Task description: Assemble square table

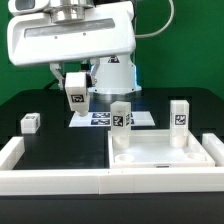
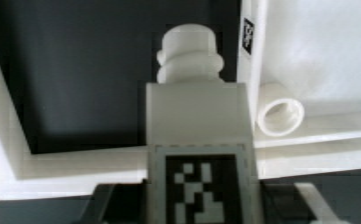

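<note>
My gripper (image 1: 75,88) hangs above the table at the back left, shut on a white leg post (image 1: 75,95) held off the surface. In the wrist view the post (image 2: 195,120) sits between the dark fingers (image 2: 120,200), its tag toward the camera and its screw tip (image 2: 189,48) pointing away. The white square tabletop slab (image 1: 165,158) lies at the front right. Two tagged leg posts (image 1: 121,115) (image 1: 179,114) stand upright at its far corners. In the wrist view, a slab corner with a round socket (image 2: 278,115) shows beside the held post.
Another small white tagged post (image 1: 30,123) lies on the black table at the exterior view's left. The marker board (image 1: 100,119) lies flat behind the slab, below the robot base. A low white wall (image 1: 40,180) borders the front and left and also shows in the wrist view (image 2: 6,110).
</note>
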{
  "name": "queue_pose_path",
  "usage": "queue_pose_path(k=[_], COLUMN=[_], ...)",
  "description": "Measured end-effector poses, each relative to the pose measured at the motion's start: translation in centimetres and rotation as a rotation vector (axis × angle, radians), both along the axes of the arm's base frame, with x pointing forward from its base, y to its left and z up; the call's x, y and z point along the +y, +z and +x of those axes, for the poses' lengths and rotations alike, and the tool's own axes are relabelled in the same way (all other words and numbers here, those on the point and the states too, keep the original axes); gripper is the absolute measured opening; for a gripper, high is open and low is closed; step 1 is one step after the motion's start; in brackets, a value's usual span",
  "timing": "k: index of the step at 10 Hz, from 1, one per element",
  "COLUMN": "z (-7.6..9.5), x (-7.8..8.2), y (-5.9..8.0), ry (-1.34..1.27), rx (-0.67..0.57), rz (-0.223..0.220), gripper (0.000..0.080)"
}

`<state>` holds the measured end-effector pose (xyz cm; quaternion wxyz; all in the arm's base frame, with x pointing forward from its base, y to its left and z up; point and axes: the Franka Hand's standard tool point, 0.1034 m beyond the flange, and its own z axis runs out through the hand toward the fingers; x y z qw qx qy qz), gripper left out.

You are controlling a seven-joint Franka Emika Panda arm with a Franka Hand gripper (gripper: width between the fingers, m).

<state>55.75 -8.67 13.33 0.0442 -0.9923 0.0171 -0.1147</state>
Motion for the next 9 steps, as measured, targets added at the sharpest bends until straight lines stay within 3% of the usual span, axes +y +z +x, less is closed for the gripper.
queue_pose_path(k=[3,4,7,9], z=[-0.1,-0.3,2.1,3.6], x=[0.1,0.5,3.7,6.3], y=[-0.3,-1.1,-1.4,-1.1], ry=[0.0,-0.013,0.02,-0.028], rx=[0.002,0.003,-0.022,-0.029], rz=[0.0,0.005,0.014,0.046], gripper=[0.029,0.029,0.029,0.029])
